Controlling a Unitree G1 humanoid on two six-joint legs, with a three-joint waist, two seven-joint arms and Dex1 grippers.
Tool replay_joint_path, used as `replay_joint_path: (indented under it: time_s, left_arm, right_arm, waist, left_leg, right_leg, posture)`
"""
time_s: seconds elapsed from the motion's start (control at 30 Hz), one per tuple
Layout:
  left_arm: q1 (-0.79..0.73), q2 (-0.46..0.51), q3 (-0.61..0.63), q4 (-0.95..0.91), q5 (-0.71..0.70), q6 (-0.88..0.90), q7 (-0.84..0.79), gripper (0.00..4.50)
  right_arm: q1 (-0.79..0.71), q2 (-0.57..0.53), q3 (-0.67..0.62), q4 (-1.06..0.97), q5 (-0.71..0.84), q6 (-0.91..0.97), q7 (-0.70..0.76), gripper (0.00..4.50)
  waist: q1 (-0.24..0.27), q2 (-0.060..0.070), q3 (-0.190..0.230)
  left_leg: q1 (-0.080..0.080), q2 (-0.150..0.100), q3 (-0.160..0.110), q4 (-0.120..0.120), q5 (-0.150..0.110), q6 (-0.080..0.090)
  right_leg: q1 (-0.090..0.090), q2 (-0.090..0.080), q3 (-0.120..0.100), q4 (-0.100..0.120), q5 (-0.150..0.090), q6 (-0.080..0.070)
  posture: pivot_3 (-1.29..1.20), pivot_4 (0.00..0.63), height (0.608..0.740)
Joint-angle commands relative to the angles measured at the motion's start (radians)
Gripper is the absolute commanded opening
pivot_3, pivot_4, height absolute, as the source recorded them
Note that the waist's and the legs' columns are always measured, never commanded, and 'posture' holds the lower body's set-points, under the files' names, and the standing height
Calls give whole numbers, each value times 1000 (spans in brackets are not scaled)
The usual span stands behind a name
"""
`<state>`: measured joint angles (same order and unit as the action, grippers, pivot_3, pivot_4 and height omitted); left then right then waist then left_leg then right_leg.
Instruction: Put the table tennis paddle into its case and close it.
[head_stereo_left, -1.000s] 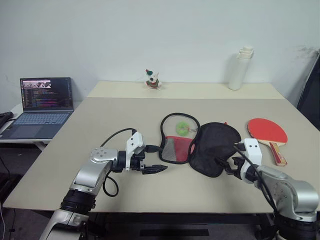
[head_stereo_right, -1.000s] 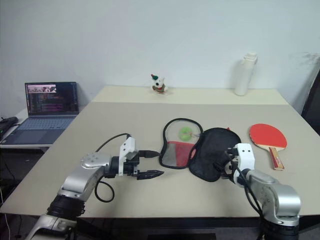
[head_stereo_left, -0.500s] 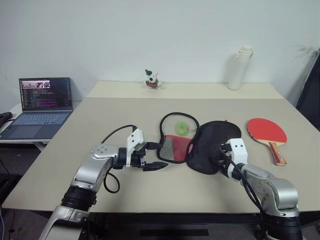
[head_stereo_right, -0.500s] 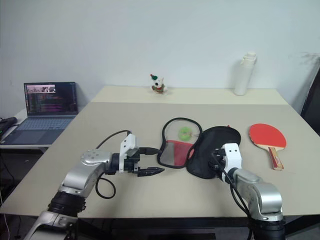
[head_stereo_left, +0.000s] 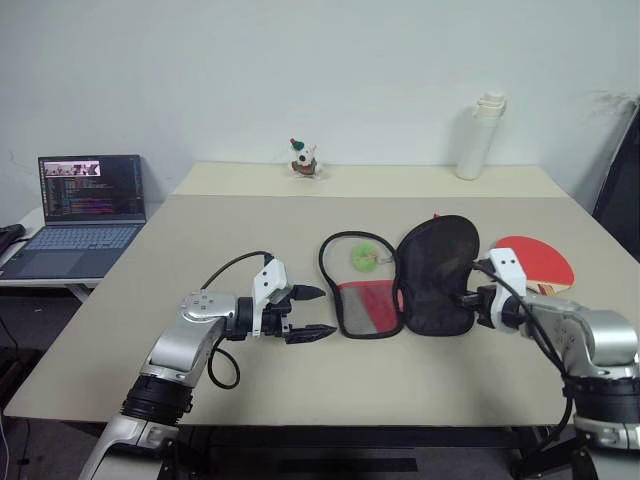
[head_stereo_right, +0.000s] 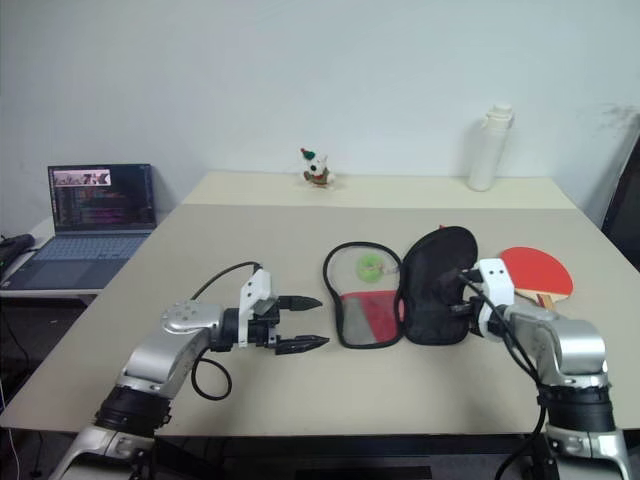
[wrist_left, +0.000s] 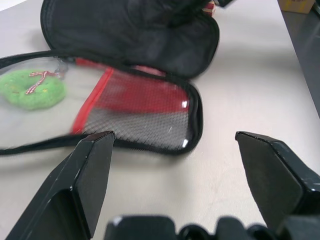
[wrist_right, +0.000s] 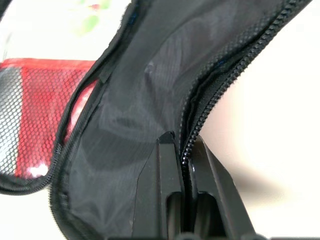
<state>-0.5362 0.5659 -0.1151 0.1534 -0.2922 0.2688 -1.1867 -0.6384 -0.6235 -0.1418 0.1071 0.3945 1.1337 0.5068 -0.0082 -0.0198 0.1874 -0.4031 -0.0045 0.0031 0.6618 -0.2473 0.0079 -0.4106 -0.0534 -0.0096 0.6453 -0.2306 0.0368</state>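
Observation:
The case lies unzipped mid-table. Its red mesh half (head_stereo_left: 365, 295) is flat, with a green fuzzy charm (head_stereo_left: 361, 257) on it. Its black half (head_stereo_left: 437, 275) is lifted and tilted up on the right. My right gripper (head_stereo_left: 472, 298) is shut on the black half's zipper edge (wrist_right: 200, 117), with both fingers pinching the seam. The table tennis paddle (head_stereo_left: 548, 262) lies flat just beyond that hand, red face up, partly hidden by it. My left gripper (head_stereo_left: 310, 312) hovers open just left of the case, fingers (wrist_left: 92, 165) spread wide toward the mesh half (wrist_left: 140, 112).
On a side desk at the left stands an open laptop (head_stereo_left: 85, 205). A white bottle (head_stereo_left: 480, 135) and a small toy figure (head_stereo_left: 305, 158) stand at the back of the beige table (head_stereo_left: 200, 250). Bare tabletop lies in front of the case.
My right gripper has shut on the black half's edge and drawn it up and to the right, so it now stands raised just left of the paddle. The left arm kept still.

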Motion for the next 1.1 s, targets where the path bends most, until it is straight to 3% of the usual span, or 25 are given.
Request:
replay_joint_path:
  time_s: [0.03, 0.23, 0.4, 0.7, 0.83, 1.1]
  left_arm:
    - [-5, 3, 20, -17, -9, -23, 4, 4229]
    - [-4, 0, 16, -24, -6, -23, 10, 4229]
    - [1, 5, 17, -35, -7, -19, 15, 4229]
    - [6, 15, 17, -57, -14, -1, 15, 4229]
    - [3, 16, 17, -68, -19, 11, 12, 4229]
    - [-15, 14, 12, -54, -20, 4, -10, 4229]
  right_arm:
    - [-82, -56, 47, 127, -32, -89, 93, 47]
    - [-198, -97, 139, 332, -100, -194, 215, 47]
    - [-226, -88, 158, 391, -122, -233, 254, 47]
    - [-154, -165, 140, 326, -153, -286, 275, 3097]
    - [-140, -224, 58, 294, -125, -298, 270, 4442]
    - [-34, -223, -161, 298, -144, -340, 43, 4484]
  waist:
    - [0, 0, 0]
    - [-2, 0, 0]
    - [-1, 0, 0]
    - [1, 0, 0]
    - [2, 1, 1]
    - [4, 1, 1]
  left_leg:
    - [0, 0, 0, 0, 0, 0]
    - [0, 0, 0, -1, 0, 0]
    - [0, 0, 0, -1, 0, 0]
    - [-1, 0, -1, -1, 0, 0]
    - [-1, 0, 0, 0, 0, 0]
    - [-1, 0, 0, 0, 0, 0]
  right_leg:
    - [0, 0, 0, 0, 0, 0]
    - [-1, 0, 0, 0, 0, -1]
    - [0, 0, 0, 0, 1, -1]
    - [0, 0, 0, 0, 1, -1]
    - [0, 0, 0, 0, 1, -1]
    - [0, 0, 0, 0, 0, -1]
  posture:
    - [0, 150, 740]
    - [0, 150, 740]
    - [0, 150, 740]
    - [0, 150, 740]
    - [0, 150, 740]
    - [0, 150, 740]
